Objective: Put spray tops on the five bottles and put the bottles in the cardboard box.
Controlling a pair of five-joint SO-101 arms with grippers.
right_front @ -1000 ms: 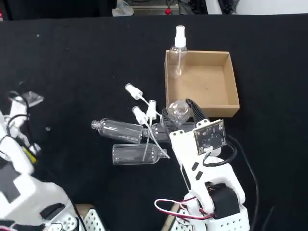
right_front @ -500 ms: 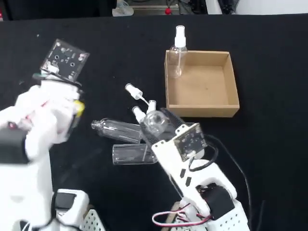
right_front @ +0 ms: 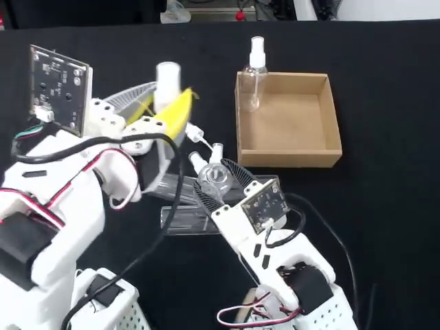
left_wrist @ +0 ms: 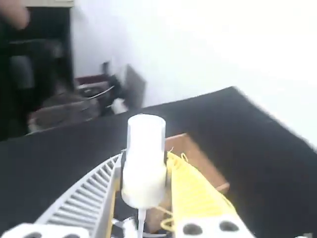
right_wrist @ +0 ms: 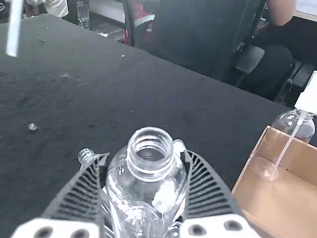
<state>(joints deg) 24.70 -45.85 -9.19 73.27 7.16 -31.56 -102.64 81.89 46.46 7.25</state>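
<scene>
1. High view. My left claw [right_front: 167, 103] is closed on a spray top [right_front: 167, 77], nozzle up, at 11 o'clock from the open bottle [right_front: 215, 177]. My right claw [right_front: 215, 183] clamps that bottle upright by its body. I judge the step in hand to be seating the top. The top should be brought plumb over the neck, the tube lowered in first, and only then twisted while the right claw holds firm. The cardboard box [right_front: 289, 159] lies at 2 o'clock from the open bottle, with one finished bottle [right_front: 253, 81] in its 11 o'clock corner. Loose spray tops [right_front: 192, 130] crowd the open bottle at 11 o'clock, and a lying bottle [right_front: 182, 218] rests on the black table [right_front: 385, 103] at 8 o'clock. Either arm could sweep them.

2. Left wrist view. The spray top [left_wrist: 144, 158] sits pinched between the grey finger [left_wrist: 84, 203] and the yellow finger [left_wrist: 193, 198], with the cardboard box [left_wrist: 208, 171] beyond. The tube's lower end is hidden, so I cannot tell whether it hangs straight.

3. Right wrist view. The right claw [right_wrist: 146, 158] grips the open bottle [right_wrist: 148, 183] just below its threaded, uncapped neck. The finished bottle [right_wrist: 292, 126] stands inside the cardboard box [right_wrist: 250, 158] nearby. Another bottle's neck shows just beside one finger.
</scene>
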